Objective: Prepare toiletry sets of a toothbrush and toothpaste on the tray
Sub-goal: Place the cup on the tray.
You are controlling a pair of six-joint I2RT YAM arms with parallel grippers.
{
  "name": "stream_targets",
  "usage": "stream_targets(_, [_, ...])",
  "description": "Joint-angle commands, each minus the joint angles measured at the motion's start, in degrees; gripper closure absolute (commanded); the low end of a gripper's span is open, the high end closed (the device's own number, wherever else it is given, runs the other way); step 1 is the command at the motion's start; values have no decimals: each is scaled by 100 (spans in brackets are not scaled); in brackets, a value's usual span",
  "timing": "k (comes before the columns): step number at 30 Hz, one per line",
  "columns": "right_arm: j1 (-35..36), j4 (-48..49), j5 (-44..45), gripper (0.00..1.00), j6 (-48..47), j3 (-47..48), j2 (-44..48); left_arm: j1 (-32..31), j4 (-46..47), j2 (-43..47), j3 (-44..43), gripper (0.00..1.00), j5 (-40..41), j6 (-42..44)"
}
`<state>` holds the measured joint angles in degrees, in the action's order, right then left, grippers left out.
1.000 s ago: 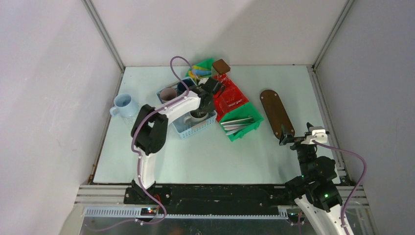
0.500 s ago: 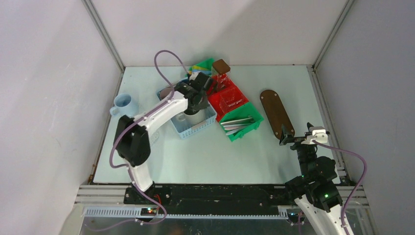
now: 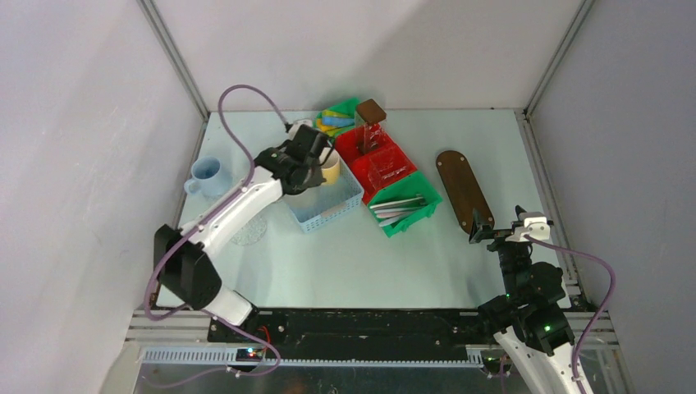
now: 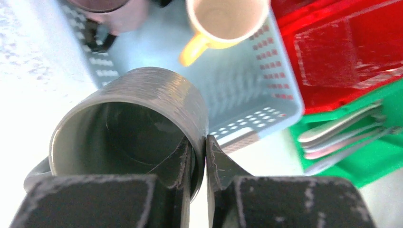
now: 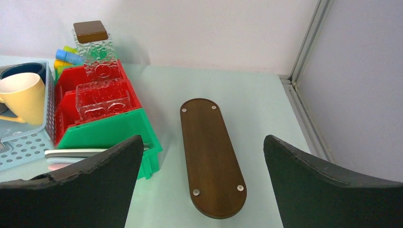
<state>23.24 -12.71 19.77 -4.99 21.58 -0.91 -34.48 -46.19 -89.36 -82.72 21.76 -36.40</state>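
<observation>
My left gripper [image 4: 199, 152] is shut on the rim of a grey mug [image 4: 128, 128], one finger inside and one outside, and holds it above the left end of the light blue basket [image 4: 266, 95]. In the top view that gripper [image 3: 310, 164] hangs over the basket's left part. A cream mug [image 4: 228, 19] and a pink mug [image 4: 109, 9] stand in the basket. The dark brown oval tray [image 3: 461, 189] lies bare at the right. My right gripper [image 5: 202, 140] is open just short of the tray's [image 5: 211, 152] near end. Pale toothbrushes [image 3: 398, 205] lie in a green bin, and toothpaste tubes [image 3: 335, 121] lie at the back.
A red bin [image 3: 382, 160] with clear glass pieces sits between the basket and the tray. A glass jar with a brown lid [image 3: 371, 111] stands behind it. A pale blue mug [image 3: 209, 175] stands on the table at the left, with a clear glass dish [image 3: 250, 232] nearer.
My left arm has swung left and carried the grey mug from the basket's middle towards its left end, which uncovers the cream mug. The right arm has not moved.
</observation>
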Motion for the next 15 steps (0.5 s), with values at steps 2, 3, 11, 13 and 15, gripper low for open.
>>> stream_targets(2, [-31,44,78,0,-20,206,645,677,529,1101,804,100,313,748])
stream_targets(3, [-31,33,79,0,-22,208,651,793,657,1304,917,100,277,819])
stream_targets(11, [-40,25,57,0,-11,207,649,2185,1519,2162,2000,100,-196,1912])
stream_targets(13, [-45,38,46,0,-14,206,647,2490,1687,2199,2134,100,-384,2151])
stream_targets(15, [-40,35,50,0,-16,206,645,2762,1835,2183,2259,100,-527,2352])
